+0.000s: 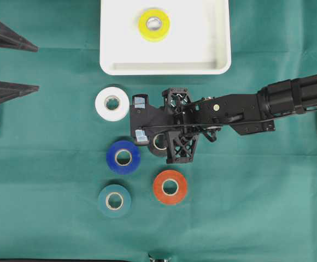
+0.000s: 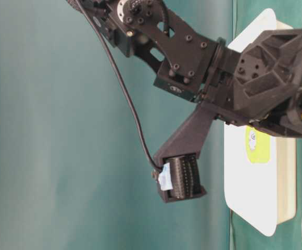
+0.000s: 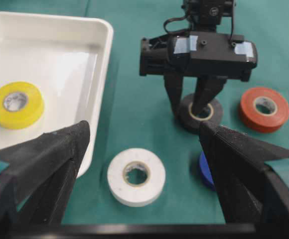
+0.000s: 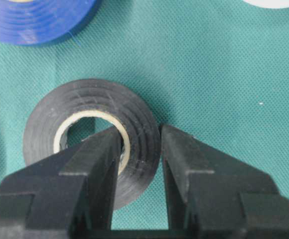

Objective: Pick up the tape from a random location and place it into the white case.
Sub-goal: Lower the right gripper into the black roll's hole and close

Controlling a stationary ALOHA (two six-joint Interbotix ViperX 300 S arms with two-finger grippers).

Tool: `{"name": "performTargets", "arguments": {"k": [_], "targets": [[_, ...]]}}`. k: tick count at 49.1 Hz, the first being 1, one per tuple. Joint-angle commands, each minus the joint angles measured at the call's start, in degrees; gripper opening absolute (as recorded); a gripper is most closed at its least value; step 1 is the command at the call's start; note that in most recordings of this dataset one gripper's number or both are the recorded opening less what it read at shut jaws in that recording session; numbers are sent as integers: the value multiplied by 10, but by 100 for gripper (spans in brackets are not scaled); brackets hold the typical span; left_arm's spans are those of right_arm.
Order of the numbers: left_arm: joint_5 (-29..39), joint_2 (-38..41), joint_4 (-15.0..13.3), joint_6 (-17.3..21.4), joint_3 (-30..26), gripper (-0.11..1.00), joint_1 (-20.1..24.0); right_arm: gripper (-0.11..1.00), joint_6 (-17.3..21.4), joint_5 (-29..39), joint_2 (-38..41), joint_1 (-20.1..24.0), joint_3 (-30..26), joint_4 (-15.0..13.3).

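Overhead exterior view shows the green cloth [image 1: 268,207] under everything, with the white case [image 1: 218,33] beyond the right gripper [image 1: 140,119] and holding a yellow tape roll [image 1: 153,24]. Largely hidden beneath that claw lies the black tape roll [image 4: 84,104]; a white tape roll [image 1: 112,103] sits just past the fingertips, a blue tape roll [image 1: 123,156] and a teal tape roll [image 1: 114,200] lie to one side, and an orange tape roll [image 1: 170,186] lies on that same side.

The right claw is pinching the black roll's wall, one finger inside the core and one outside. The left gripper [image 3: 144,174] is spread wide, well apart from it.

Only one side of the ring is pinched, so on lifting the roll may swing or slip free. A tilted roll could also catch the case's rim.
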Motion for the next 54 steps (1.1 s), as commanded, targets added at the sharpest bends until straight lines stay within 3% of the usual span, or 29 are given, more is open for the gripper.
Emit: {"name": "performTargets", "arguments": {"k": [1,15,30,54], "targets": [[-3,4,-1,-1,-6,99,-1,25,-1,-1,-10,-1,-5,-1],[-3,4,-1,-1,-7,99,-2,25,1,3,-14,-1,-6,-1],[-4,4,0,-1,-7,99,-1,25,2,51,-75,0,-20,-2],[-4,4,0,-1,-8,99,-1,25,3,189,-169,13,-89,-2]]}}
